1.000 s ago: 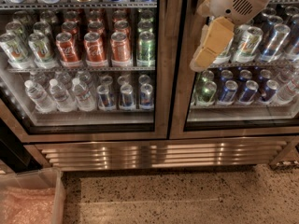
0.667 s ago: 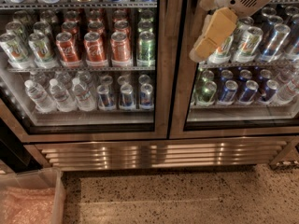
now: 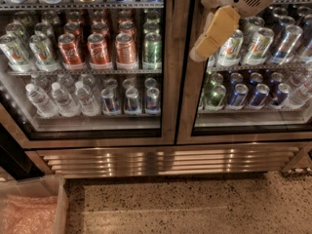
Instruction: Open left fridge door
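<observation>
The left fridge door (image 3: pixel 168 77) is a glass pane in a brushed steel frame, and it stands shut. Red cans (image 3: pixel 99 49) and clear water bottles (image 3: pixel 62 99) show through it. My gripper (image 3: pixel 204 47), tan with a white wrist, hangs in from the upper right. It is in front of the left edge of the right door, just right of the steel strip where the two doors meet. It holds nothing that I can see.
The matching right glass door (image 3: pixel 253 126) shows green-white and blue cans. A steel vent grille (image 3: pixel 165 161) runs below both doors. A clear plastic bin (image 3: pixel 30 209) with pink material sits on the speckled floor at lower left.
My gripper has risen a little and shifted left toward the seam between the doors. Both doors have stayed as they were.
</observation>
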Controlling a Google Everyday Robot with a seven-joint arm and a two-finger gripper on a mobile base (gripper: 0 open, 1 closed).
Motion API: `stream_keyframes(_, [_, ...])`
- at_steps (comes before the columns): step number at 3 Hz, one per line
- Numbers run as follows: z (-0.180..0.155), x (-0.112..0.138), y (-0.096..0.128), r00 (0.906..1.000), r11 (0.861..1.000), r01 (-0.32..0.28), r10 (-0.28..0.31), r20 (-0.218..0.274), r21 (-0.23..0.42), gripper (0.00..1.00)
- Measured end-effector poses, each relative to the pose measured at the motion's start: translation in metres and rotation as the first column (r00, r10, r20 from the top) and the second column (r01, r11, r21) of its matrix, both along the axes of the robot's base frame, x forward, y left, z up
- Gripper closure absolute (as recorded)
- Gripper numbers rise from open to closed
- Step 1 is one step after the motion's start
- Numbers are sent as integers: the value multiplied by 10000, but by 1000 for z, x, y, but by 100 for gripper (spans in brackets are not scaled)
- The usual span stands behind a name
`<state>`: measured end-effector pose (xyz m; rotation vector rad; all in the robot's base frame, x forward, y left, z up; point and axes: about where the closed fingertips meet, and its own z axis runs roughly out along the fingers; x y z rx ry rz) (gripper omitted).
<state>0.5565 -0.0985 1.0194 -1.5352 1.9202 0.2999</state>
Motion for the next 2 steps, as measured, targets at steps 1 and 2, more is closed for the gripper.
stream_keyframes(1, [-10, 1, 18, 9981, 9985, -454, 467, -391, 316, 0])
stream_keyframes(2, [-19, -1, 28, 9928, 9948, -815, 864, -825, 611, 0])
